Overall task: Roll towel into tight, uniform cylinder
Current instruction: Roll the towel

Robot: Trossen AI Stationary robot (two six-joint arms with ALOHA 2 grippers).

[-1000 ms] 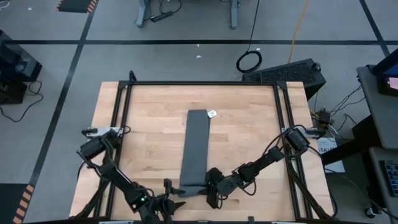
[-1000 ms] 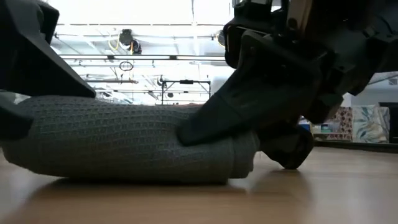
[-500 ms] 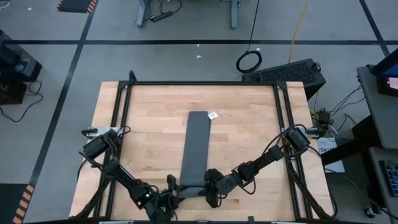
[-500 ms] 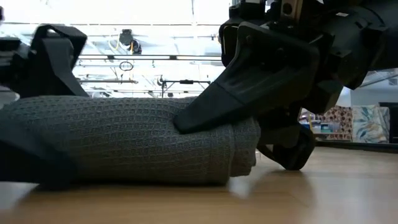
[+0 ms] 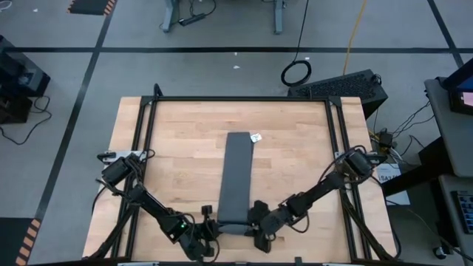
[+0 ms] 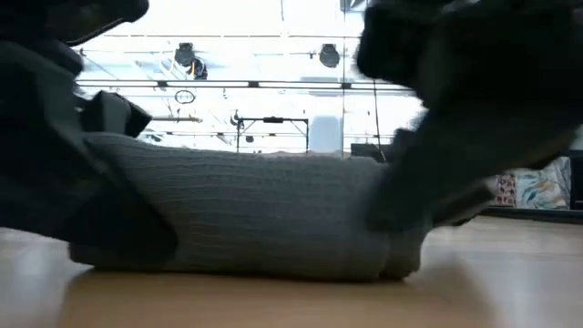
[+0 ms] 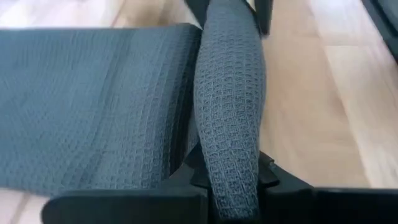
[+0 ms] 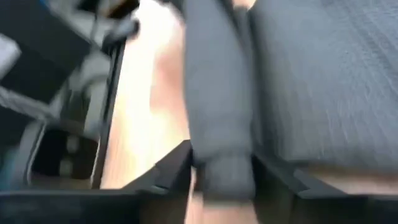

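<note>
The dark grey towel (image 5: 237, 174) lies as a long strip down the middle of the table, with its white tag (image 5: 255, 137) at the far end. Its near end is wound into a roll (image 5: 233, 226) that lies crosswise on the wood. My left gripper (image 5: 211, 226) is shut on the roll's left end. My right gripper (image 5: 256, 224) stands at the roll's right end. In the right wrist view its fingers (image 8: 177, 168) flank that end (image 8: 221, 168) closely. The low view shows the roll (image 6: 246, 214) resting on the table between both grippers. My left gripper pinches the roll's left end (image 7: 231, 177) between its two fingers (image 7: 189, 177). It comes in slanting down from the table's left, with the fingers lying along the roll. The roll rests on the table, and the flat strip (image 7: 93, 106) runs off beside it. My right gripper's fingers stand on either side of the roll's right end, and the blur hides whether they touch it.
Black frame rails (image 5: 145, 148) (image 5: 337, 148) run along the table's left and right sides. Bare wood lies on both sides of the strip. A dark keyboard (image 5: 347, 85) sits off the table's right side, toward the near end.
My left gripper has shut on the roll's left end. My right gripper has shifted a little toward the near right and is blurred with motion. The roll has slid slightly toward the table's right.
</note>
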